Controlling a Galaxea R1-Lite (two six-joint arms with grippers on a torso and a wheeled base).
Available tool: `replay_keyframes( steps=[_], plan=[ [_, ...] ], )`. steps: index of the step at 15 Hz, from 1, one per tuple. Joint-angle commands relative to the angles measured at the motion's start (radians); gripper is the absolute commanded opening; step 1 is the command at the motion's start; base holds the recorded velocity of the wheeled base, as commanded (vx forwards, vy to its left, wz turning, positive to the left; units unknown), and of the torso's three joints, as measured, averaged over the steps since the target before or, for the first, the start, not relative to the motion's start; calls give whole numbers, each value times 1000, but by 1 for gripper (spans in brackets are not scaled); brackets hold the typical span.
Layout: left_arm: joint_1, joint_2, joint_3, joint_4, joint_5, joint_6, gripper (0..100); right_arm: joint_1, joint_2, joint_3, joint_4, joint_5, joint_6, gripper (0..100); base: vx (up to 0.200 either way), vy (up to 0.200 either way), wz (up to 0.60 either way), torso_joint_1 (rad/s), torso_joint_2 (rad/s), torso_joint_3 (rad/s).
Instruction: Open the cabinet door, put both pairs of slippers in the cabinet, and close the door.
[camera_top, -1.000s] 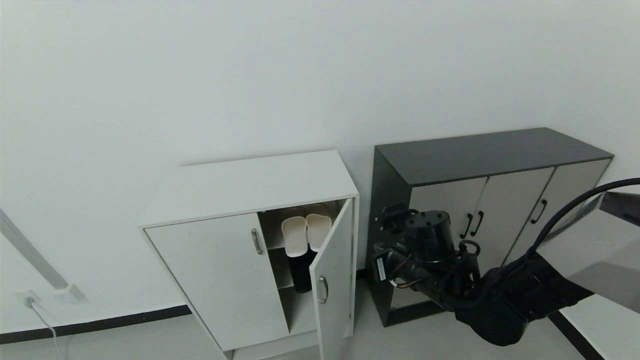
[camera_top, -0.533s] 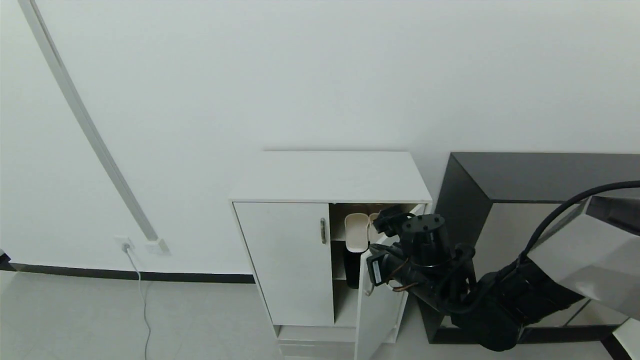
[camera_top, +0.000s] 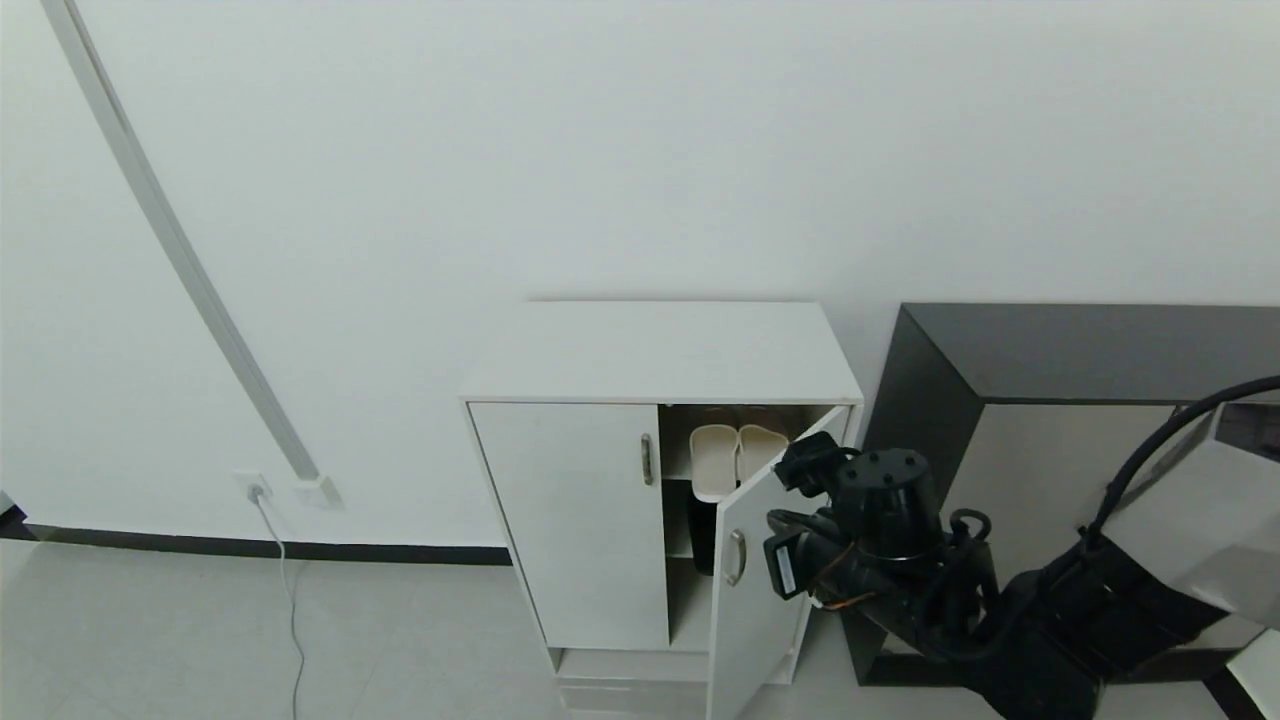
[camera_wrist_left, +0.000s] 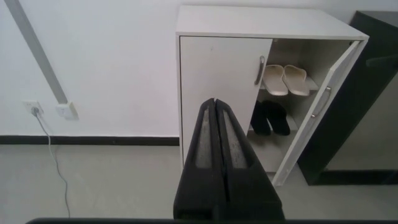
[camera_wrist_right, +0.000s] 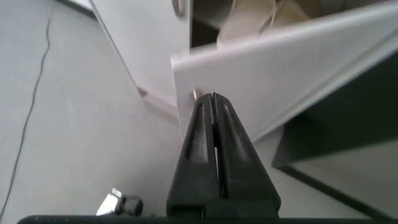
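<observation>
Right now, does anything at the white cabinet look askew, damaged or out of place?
Nothing stands out. The right door stands ajar; inside, cream slippers sit paired above black slippers. No visible damage.

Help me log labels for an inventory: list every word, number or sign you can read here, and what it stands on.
No text here can be read.
White sticker on the right arm: too small to read.
White cabinet, beige slippers, black slippers, dark cabinet: no print visible.
</observation>
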Motion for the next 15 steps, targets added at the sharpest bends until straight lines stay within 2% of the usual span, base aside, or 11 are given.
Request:
replay_keyframes(
  steps=[1,2,5,7,11,15],
  plan=[
    [0,0,0,0,-1,0,0,0,-44,104,-53,1,0,0,0,0,0,0,0,0],
    [0,0,0,0,-1,0,0,2,-49,193,-139,0,-4,0,0,0,0,0,0,0],
    [0,0,0,0,-1,2,0,3,-48,342,-279,0,-11,0,0,0,0,0,0,0],
    [0,0,0,0,2,0,0,3,-43,414,-337,0,-10,0,200,0,0,2,5,0],
    [0,0,0,0,2,-1,0,3,-17,451,-385,1,-5,0,200,0,0,5,-2,5],
    [0,0,0,0,2,-1,0,3,8,437,-386,3,-4,0,0,0,0,0,0,0]
  ],
)
